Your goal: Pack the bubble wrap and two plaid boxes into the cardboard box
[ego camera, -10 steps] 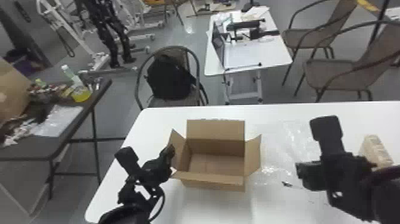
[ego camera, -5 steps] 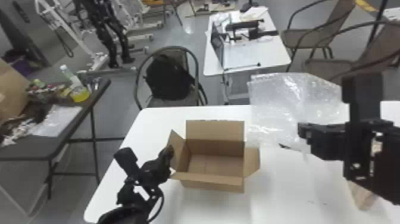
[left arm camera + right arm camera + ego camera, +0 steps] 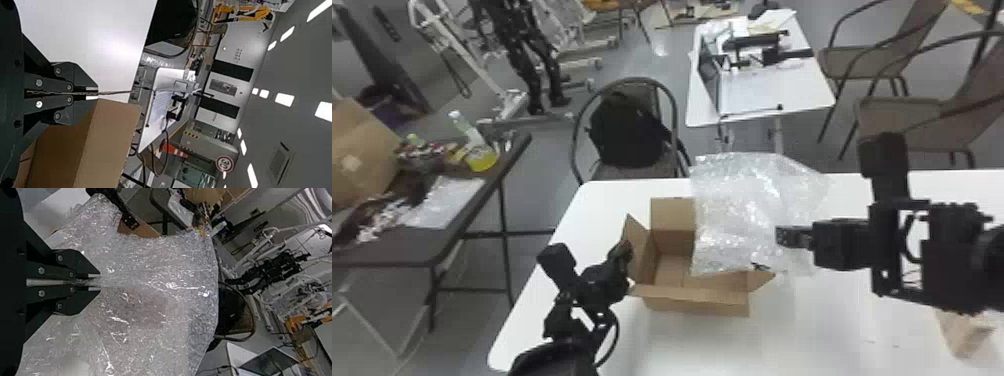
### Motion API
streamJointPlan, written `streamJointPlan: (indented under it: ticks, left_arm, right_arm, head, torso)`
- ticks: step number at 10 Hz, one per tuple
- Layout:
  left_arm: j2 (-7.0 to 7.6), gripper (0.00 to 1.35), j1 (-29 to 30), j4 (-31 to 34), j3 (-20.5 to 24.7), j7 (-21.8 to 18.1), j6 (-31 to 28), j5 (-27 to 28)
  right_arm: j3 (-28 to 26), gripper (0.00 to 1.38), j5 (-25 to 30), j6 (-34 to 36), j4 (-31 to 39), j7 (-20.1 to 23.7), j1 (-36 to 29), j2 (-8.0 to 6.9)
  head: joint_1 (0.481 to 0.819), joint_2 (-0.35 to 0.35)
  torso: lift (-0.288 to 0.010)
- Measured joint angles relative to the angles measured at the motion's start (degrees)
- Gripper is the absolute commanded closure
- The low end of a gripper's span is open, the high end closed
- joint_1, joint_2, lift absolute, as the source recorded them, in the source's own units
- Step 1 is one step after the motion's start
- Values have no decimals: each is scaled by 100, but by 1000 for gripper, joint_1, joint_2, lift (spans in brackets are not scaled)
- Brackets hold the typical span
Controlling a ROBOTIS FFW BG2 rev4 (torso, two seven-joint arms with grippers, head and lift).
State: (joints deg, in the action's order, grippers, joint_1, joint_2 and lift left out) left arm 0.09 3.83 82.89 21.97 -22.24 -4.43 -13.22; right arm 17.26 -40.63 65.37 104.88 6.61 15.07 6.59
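Bubble wrap (image 3: 732,215) hangs above cardboard box's (image 3: 697,303) right part; right gripper (image 3: 94,282) pinches it, fingers closed, presumably for lowering in. Left gripper (image 3: 93,93), box's left, clamped on side flap (image 3: 638,250), likely bracing it open. Plaid box (image 3: 964,332) right of cardboard box, partly hidden. Round sign (image 3: 224,163) far beyond.

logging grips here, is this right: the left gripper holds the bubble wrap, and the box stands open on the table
Wrong side: the right gripper holds the bubble wrap, as the right wrist view shows. The box does stand open on the table.
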Motion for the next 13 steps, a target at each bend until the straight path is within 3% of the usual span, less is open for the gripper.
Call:
streamJointPlan:
  ticks: [2, 3, 4, 6, 8, 10, 11, 13]
  left_arm:
    - [0, 1214, 91, 0, -210, 522, 271, -86]
    - [0, 1214, 173, 0, -374, 790, 419, -210]
    - [0, 1214, 236, 0, -526, 910, 520, -309]
    - [0, 1214, 264, -1, -617, 932, 520, -349]
    - [0, 1214, 247, -9, -652, 955, 526, -348]
    - [0, 1214, 206, -43, -712, 960, 527, -355]
    - [0, 1214, 178, -74, -754, 959, 533, -365]
    - [0, 1214, 176, -95, -766, 959, 551, -421]
  right_arm:
    - [382, 1110, 314, -296, -892, 952, 405, -145]
    - [534, 1110, 671, -523, -1347, 1563, 583, -290]
    - [622, 1110, 1381, -739, -1865, 2285, 765, -517]
    - [892, 1110, 2186, -1332, -3130, 2930, 1199, -651]
    - [935, 1110, 2601, -1999, -4393, 3098, 1496, -658]
    - [940, 1110, 2470, -2648, -5347, 3330, 1699, -659]
    - [963, 1110, 2319, -2933, -5635, 3443, 1763, -659]
    - [1151, 1110, 2024, -3106, -5545, 3539, 1784, -658]
  head:
    - [695, 350]
    - [695, 350]
    - [695, 350]
    - [695, 350]
    - [695, 350]
    - [695, 350]
    - [695, 350]
    - [695, 350]
  torso:
    - [-14]
    - [-14]
    - [-14]
    - [-14]
    - [-14]
    - [-14]
    - [-14]
    - [-14]
